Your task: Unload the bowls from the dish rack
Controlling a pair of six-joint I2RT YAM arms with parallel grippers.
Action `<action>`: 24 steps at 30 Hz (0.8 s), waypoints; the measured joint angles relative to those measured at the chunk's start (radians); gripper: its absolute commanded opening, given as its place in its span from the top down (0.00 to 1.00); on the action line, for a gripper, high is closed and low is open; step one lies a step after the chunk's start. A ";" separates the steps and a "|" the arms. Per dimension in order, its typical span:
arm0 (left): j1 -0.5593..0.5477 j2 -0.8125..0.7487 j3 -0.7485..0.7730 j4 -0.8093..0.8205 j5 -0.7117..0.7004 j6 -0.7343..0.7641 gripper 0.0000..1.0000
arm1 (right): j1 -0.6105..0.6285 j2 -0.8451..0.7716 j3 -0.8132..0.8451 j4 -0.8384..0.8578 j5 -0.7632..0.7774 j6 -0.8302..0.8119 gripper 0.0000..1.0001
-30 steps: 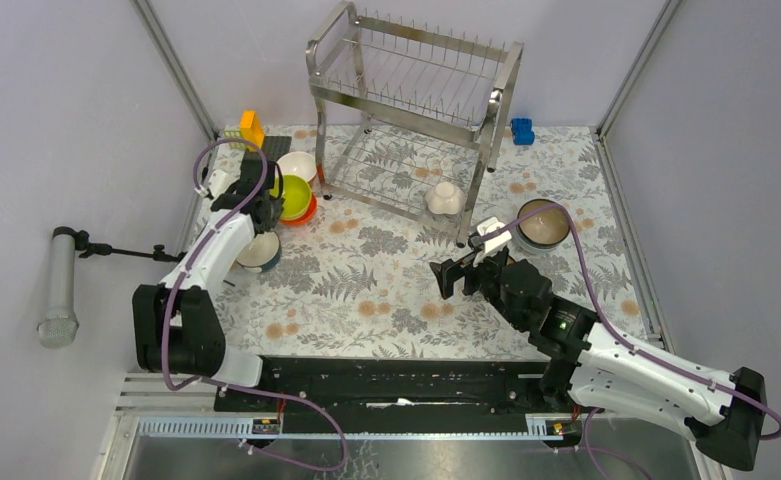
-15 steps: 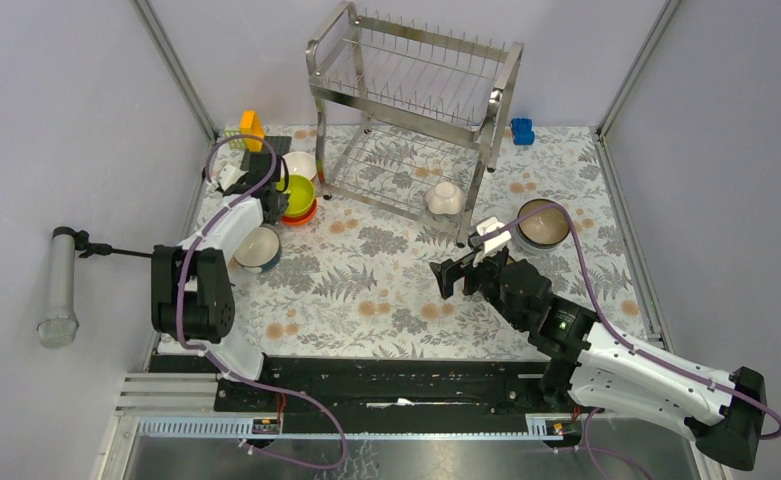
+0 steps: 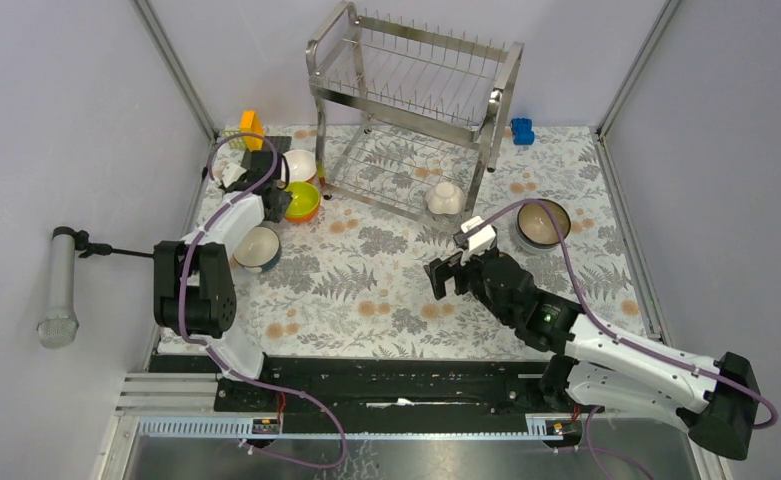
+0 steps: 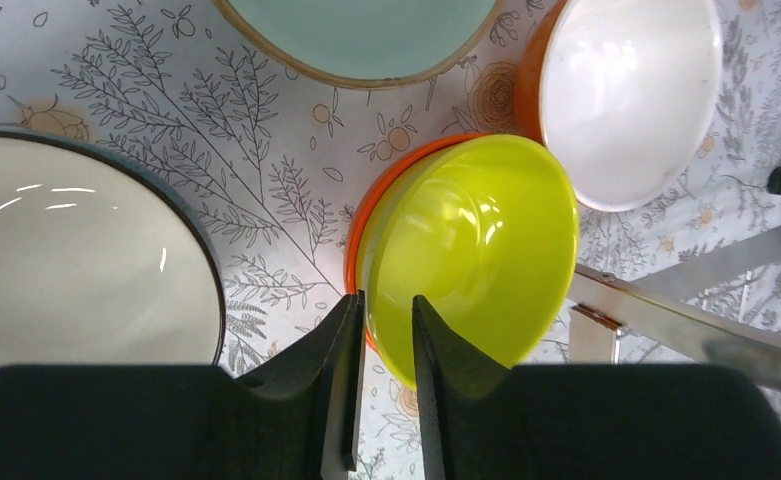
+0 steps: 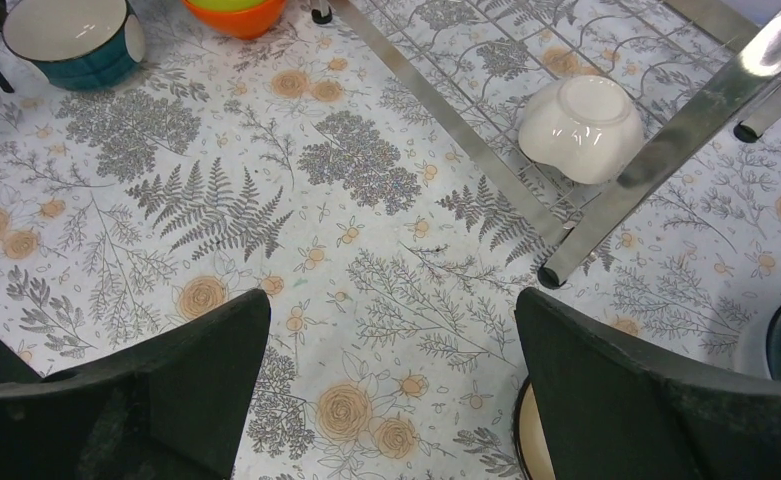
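Observation:
The steel dish rack [image 3: 416, 100] stands at the back, and an upturned white bowl [image 3: 445, 198] lies on its lower shelf; the bowl also shows in the right wrist view [image 5: 578, 112]. My left gripper [image 4: 381, 330] is starting to open at the near rim of a yellow-green bowl [image 4: 476, 240], which sits tilted in an orange bowl [image 4: 358, 250]. Around it are a white bowl [image 4: 626, 95], a pale green bowl [image 4: 356, 30] and a dark blue bowl [image 4: 66, 260]. My right gripper [image 3: 446, 272] is open and empty above the cloth. A brown-gold bowl [image 3: 543, 222] sits to its right.
A yellow block [image 3: 252, 127] and a black piece [image 3: 271, 147] lie at the back left. A blue block [image 3: 522, 130] lies to the right of the rack. A grey cylinder on a stand [image 3: 58, 285] sticks out at the left. A rack leg [image 5: 646, 170] stands ahead of my right gripper.
My left gripper has moved down a little and started to open at the rim of the yellow-green bowl. My right arm has shifted slightly left.

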 measured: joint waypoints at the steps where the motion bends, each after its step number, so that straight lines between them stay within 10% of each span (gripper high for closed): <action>1: 0.000 -0.012 -0.006 0.001 0.003 -0.003 0.70 | 0.000 0.014 0.005 -0.001 0.000 0.003 0.00; 24: -0.108 -0.501 -0.353 0.222 0.239 0.140 0.65 | 0.000 0.752 0.501 -0.055 0.204 0.126 0.09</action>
